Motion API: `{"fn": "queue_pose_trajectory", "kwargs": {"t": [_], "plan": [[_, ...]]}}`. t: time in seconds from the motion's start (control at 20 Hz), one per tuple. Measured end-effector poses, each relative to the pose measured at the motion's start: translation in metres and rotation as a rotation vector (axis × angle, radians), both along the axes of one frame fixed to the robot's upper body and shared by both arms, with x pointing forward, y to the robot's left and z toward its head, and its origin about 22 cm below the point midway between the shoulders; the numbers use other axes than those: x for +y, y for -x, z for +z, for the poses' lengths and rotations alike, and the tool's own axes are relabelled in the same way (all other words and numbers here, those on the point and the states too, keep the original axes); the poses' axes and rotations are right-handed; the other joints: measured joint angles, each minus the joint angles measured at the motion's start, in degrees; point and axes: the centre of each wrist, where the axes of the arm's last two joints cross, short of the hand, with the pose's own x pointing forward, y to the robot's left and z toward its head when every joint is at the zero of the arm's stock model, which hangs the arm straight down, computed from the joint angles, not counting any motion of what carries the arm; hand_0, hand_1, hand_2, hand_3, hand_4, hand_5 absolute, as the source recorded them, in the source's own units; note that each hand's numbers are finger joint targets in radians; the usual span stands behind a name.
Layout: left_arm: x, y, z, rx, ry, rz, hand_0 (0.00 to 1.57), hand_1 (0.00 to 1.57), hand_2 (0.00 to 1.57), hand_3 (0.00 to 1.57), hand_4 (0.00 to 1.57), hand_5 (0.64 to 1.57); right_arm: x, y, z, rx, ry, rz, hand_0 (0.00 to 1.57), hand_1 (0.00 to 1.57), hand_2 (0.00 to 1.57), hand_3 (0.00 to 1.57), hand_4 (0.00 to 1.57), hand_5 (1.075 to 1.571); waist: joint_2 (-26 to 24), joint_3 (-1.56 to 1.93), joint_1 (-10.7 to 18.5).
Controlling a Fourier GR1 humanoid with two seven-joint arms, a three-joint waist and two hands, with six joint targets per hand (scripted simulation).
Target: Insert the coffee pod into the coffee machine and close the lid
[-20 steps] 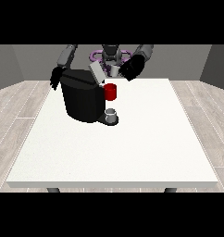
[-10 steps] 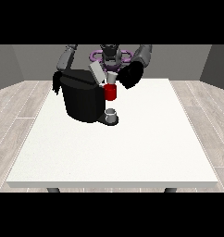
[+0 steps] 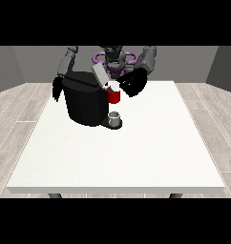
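Since 0.5 s ago, the hand at the view's right has come lower and closer to the machine's top opening, while the hand at the view's left hangs about where it was beside the machine.

From the left: that left-side hand hangs at 9 o'clock of the black coffee machine, close against its side; whether its fingers are open or curled I cannot tell. The machine's grey lid stands tilted up, open. At the machine's front sits a red thing at the machine, and below it, at 6 o'clock, a grey thing rests on the machine's base over the white table; it is not the coffee pod.

The right-side hand hovers at 2 o'clock of the red thing, just beside the opening, so it is the nearer hand for the insertion. Its fingers look curled, and they hold the white coffee pod at the top of the red thing.
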Motion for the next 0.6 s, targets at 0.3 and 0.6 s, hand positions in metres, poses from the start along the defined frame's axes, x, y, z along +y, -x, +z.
{"fn": "queue_pose_trajectory", "kwargs": {"t": [0.3,0.6], "plan": [[0.009,-0.001,0.015,-0.019,-0.034,0.0,1.42,1.42,1.46,1.35,0.66,1.571,0.003,-0.011,0.01,-0.016,-0.002,-0.002,0.0,0.0,0.0,0.0,0.26,1.571,1.6,0.04,-0.3],[0.007,-0.002,0.022,-0.04,-0.027,0.02,1.43,1.43,1.45,1.39,0.6,1.571,0.005,-0.014,0.008,-0.018,0.006,0.001,0.0,0.0,0.0,0.0,0.29,1.571,2.0,0.0,-0.7]]}}
